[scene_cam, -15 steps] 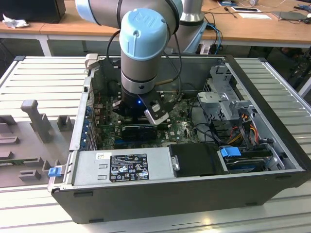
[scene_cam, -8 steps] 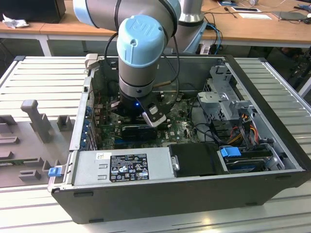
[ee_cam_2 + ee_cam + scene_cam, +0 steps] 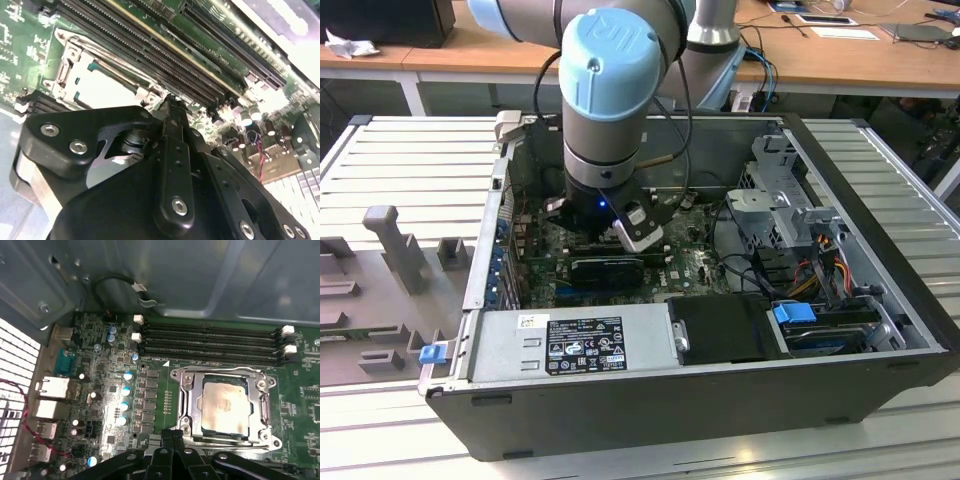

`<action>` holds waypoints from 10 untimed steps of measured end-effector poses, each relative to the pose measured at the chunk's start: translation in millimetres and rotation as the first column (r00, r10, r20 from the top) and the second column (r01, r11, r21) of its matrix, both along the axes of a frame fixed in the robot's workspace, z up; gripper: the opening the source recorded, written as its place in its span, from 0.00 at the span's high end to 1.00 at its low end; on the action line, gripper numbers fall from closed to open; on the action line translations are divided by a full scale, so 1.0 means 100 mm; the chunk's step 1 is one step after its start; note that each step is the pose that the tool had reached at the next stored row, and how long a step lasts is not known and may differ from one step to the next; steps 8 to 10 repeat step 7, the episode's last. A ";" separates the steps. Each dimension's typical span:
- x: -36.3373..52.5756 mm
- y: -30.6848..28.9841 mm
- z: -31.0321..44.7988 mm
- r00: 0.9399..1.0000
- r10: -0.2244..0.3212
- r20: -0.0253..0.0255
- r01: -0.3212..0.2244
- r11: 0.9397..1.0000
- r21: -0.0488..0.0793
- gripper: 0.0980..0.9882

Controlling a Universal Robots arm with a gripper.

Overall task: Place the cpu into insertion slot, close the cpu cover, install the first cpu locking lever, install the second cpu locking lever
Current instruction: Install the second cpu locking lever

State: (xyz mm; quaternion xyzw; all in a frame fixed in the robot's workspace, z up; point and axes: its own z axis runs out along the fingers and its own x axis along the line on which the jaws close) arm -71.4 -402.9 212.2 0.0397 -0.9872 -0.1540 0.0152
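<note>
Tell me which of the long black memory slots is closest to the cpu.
The last slot in the row, the one running right along the socket's metal frame beside the cpu in the first wrist view. The other slots lie beyond it, toward the case wall.

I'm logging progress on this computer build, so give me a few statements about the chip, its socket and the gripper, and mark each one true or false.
1. The chip sits in the socket under the metal frame. True.
2. The gripper is carrying the chip. False: the chip lies in the socket, and the gripper's tips sit at the socket's edge.
3. The computer case is closed. False: its side is open, and the arm reaches down into it.
4. Long black memory slots run beside the socket. True.
5. A hand is holding the motherboard. False: the board lies in the case with the gripper over it.
</note>
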 end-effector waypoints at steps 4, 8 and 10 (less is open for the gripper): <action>0.000 0.000 0.115 1.000 0.000 0.000 0.000 1.000 0.000 0.99; 0.000 0.000 0.138 1.000 0.000 0.000 0.000 1.000 0.000 0.99; 0.000 0.000 0.138 1.000 0.000 0.000 0.000 1.000 0.000 0.99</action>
